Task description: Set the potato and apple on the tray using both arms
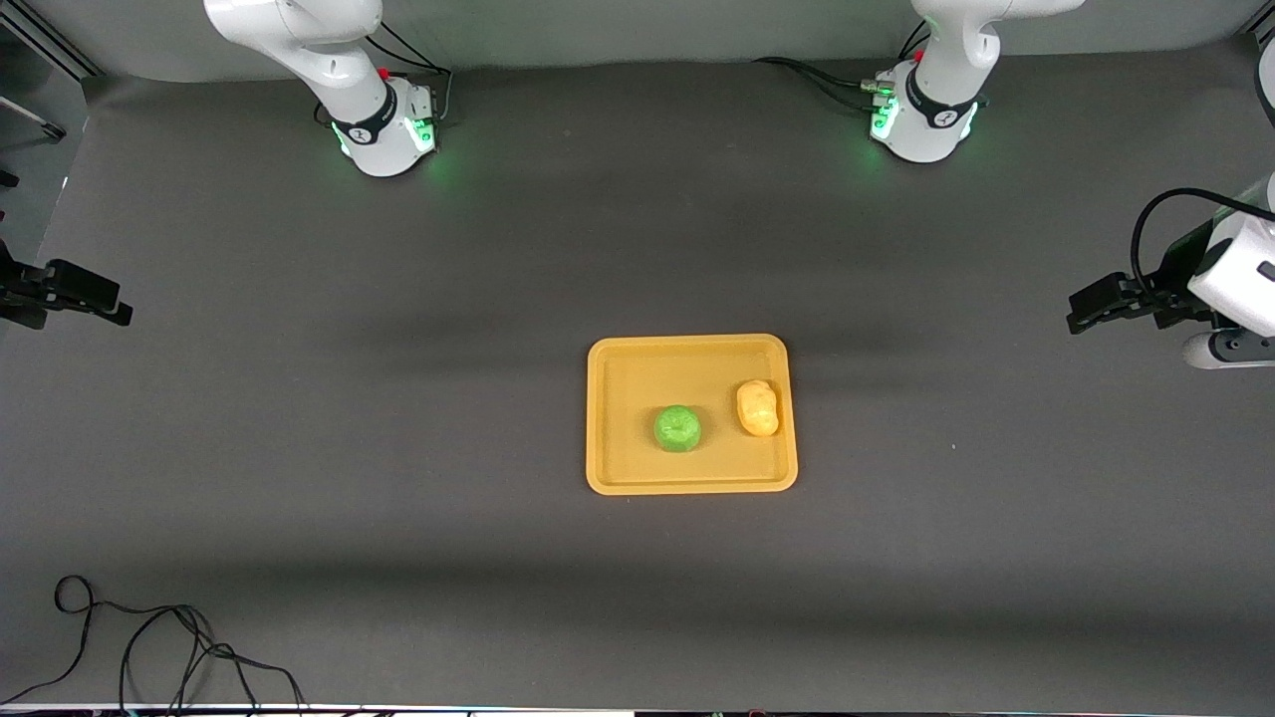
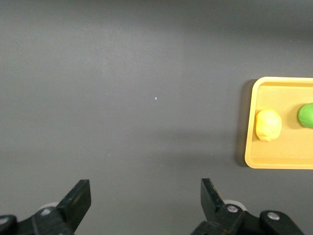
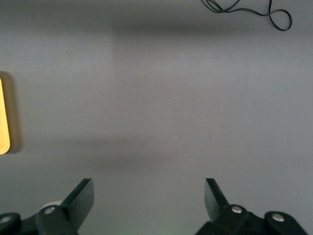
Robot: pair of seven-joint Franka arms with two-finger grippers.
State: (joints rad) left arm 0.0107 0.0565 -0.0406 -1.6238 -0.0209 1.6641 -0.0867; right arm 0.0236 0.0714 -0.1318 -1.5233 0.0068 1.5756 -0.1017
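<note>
The yellow-orange tray [image 1: 618,398] lies flat at the table's middle. The green apple [image 1: 677,429] and the yellow potato [image 1: 757,408] both rest on it, the potato toward the left arm's end. My left gripper [image 1: 1084,307] is open and empty, held over bare table at the left arm's end, well away from the tray. My right gripper [image 1: 122,304] is open and empty over bare table at the right arm's end. The left wrist view shows the left gripper [image 2: 145,193], the tray [image 2: 274,161], potato [image 2: 268,125] and apple [image 2: 306,114]. The right wrist view shows the right gripper [image 3: 148,193] and the tray's rim [image 3: 4,117].
The table is a dark grey mat. A loose black cable [image 1: 149,647] lies at the edge nearest the front camera, toward the right arm's end; it also shows in the right wrist view [image 3: 254,7]. The arm bases glow green.
</note>
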